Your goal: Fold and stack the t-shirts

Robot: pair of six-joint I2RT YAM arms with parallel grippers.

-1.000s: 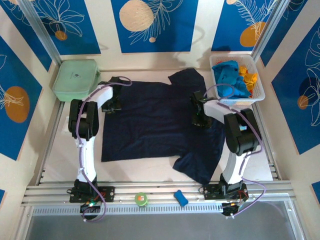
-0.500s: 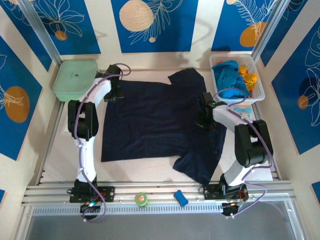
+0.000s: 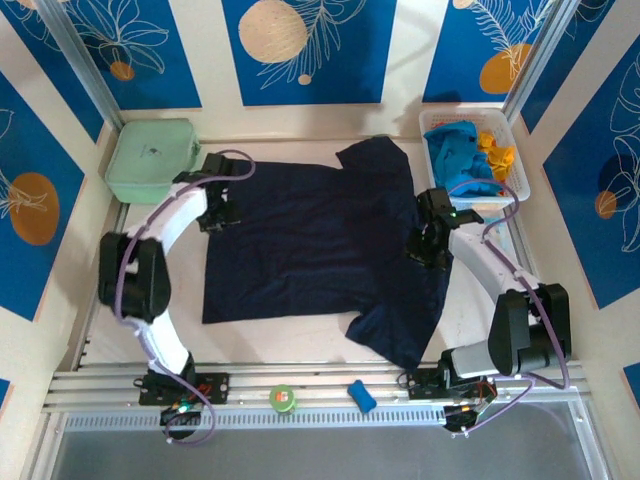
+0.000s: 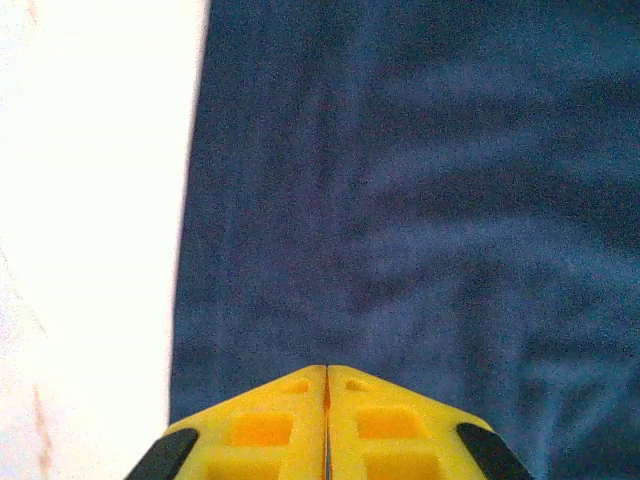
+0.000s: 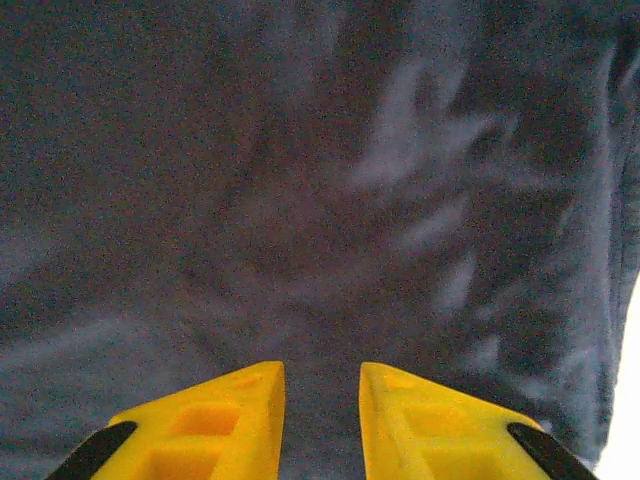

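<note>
Both my elbows have swung outward, and my right gripper (image 3: 430,247) has slid toward the right side of the navy shirt (image 3: 310,240). That shirt lies spread flat on the table (image 3: 290,340). My left gripper (image 3: 218,212) is pressed together at its left edge, whether on cloth I cannot tell. My right fingers (image 5: 220,410) stand apart just above cloth. Uneven pinches could drag wrinkles and skew the fold.

L gripper (image 3: 218,212) backs off nearer along navy t-shirt (image 3: 310,240) edge; R gripper (image 3: 428,250) shifts right; both elbows swing outward.
</note>
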